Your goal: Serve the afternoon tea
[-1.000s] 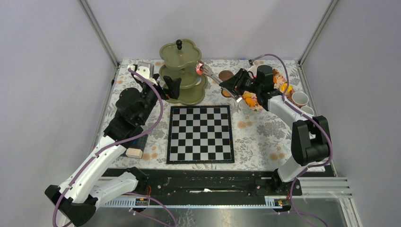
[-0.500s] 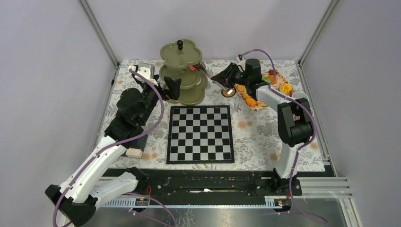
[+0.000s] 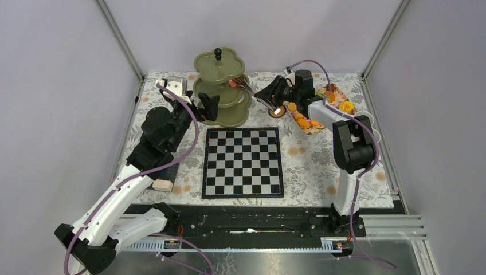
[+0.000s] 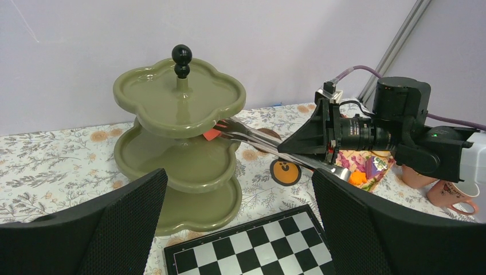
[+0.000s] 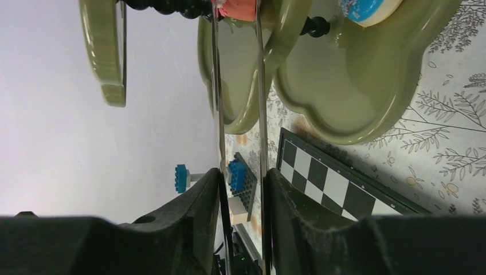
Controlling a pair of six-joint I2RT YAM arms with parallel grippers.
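The pastry [image 5: 235, 8] sits between the tips of the tongs [image 4: 258, 143], at the middle tier of the stand [image 4: 172, 172]. The right gripper [image 5: 240, 183] is clamped on the tongs. It should loosen slowly, then draw straight back. The left gripper [image 4: 238, 177] hangs beside the stand, jaws apart.

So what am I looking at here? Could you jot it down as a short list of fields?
Stand: olive, three tiers, far side of table
Right gripper: shut on metal tongs
Tong tips: at the middle tier, pink pastry between them
Left gripper: open, empty, beside the stand
Cups: two, by the right arm
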